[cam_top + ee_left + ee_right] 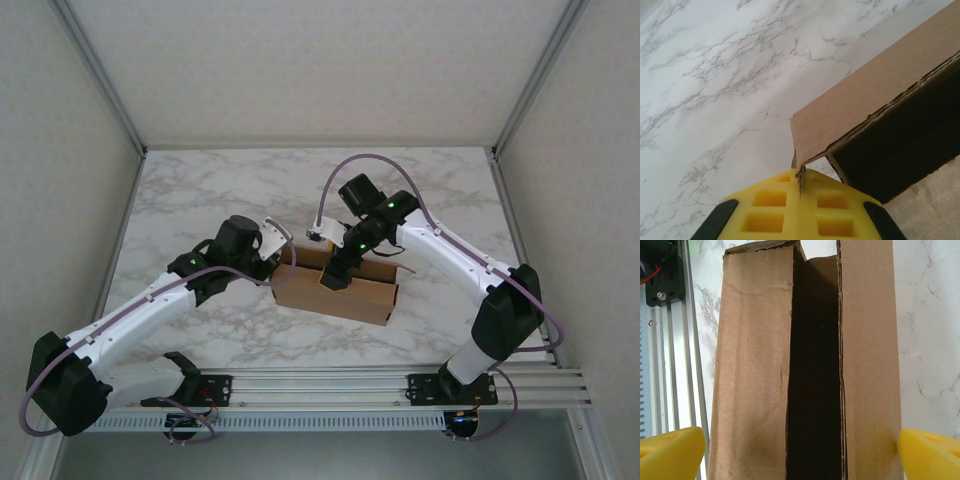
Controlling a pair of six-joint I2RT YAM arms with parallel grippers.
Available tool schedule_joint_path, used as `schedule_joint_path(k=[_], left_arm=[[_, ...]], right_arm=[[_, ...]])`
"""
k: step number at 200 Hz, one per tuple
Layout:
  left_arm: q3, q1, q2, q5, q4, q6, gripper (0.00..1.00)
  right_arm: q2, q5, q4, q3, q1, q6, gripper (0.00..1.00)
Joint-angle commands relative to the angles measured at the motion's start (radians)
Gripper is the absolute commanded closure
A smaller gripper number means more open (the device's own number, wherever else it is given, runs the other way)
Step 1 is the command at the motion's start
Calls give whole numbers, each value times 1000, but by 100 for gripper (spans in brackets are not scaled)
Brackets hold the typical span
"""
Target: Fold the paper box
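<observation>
The plain brown corrugated-cardboard paper box (345, 298) lies near the middle of the white marble-patterned counter (200, 200) and looks only partly formed. In the right wrist view, two long panels of the paper box (755, 365) run side by side with a dark open gap between them.

At the box's left end, the left end effector (270, 258) is fully closed. Its yellow fingers (770, 210) pinch the thin edge of card at the corner of the far long panel (875, 105). I judge this grip is meant to anchor the box so it cannot slide or spring open while the other arm works.

Over the box's middle, the right end effector (335, 278) hangs with its jaws spread as wide as they go, holding nothing. One yellow fingertip (670, 452) sits outside each long panel, and the far one is touching or just beside the card. That straddling pose looks set for pressing the two panels together to close the gap, which is probably the next fold.
</observation>
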Motion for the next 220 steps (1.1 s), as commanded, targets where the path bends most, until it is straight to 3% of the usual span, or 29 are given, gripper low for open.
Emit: schedule_joint_path(k=[1,80,113,157,203,220], left_arm=[[9,-10,-15,-25,1,12,100],[30,-15,7,-29,-11,7,100],[37,-16,-2,-33,-17,4,100],[35,-20,-16,-32,-21,-2,100],[33,-24,-33,-30,-22,-12,100],[28,-26,-33,-30,-18,-13,100]], right_arm=[[13,-31,-22,-6,5,14,1],[17,92,28,-80,12,-41,6],[16,109,30,-79,18,-48,21],[-13,126,34,-71,28,-45,63],[-47,143,61,-96,32,-38,74],[-60,142,72,-87,31,-28,70]])
